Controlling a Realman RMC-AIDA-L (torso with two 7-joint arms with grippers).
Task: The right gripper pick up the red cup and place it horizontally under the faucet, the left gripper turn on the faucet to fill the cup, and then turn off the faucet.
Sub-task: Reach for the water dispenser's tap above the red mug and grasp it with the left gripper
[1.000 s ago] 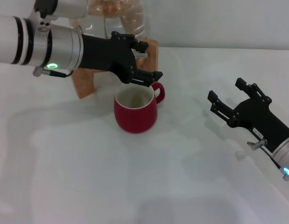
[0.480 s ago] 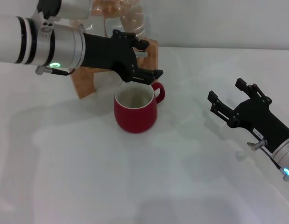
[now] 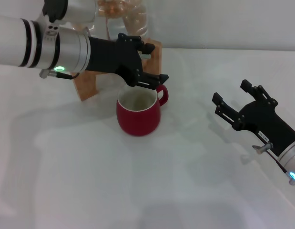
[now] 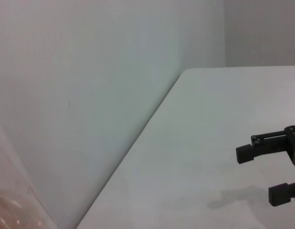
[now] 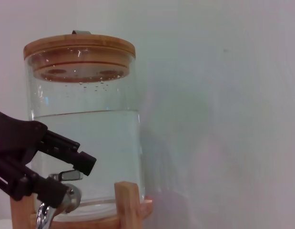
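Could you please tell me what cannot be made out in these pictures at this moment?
- Head view: the chrome faucet is hidden behind the black left claw; water flow cannot be seen.
- Right wrist view: the faucet is partly covered by that claw and cut off by the edge; the squat red cup is out of frame.
- Left wrist view: only the open right claw shows, cut by the edge.

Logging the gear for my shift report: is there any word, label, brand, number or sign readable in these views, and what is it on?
No legible text in any view.
Small white label on the right arm's black two-fingered claw, near its wrist: printing too small to read.
Squat red cup, clear glass dispenser jar with bamboo lid, wooden stand, left arm's black claw at the chrome faucet: no markings visible.
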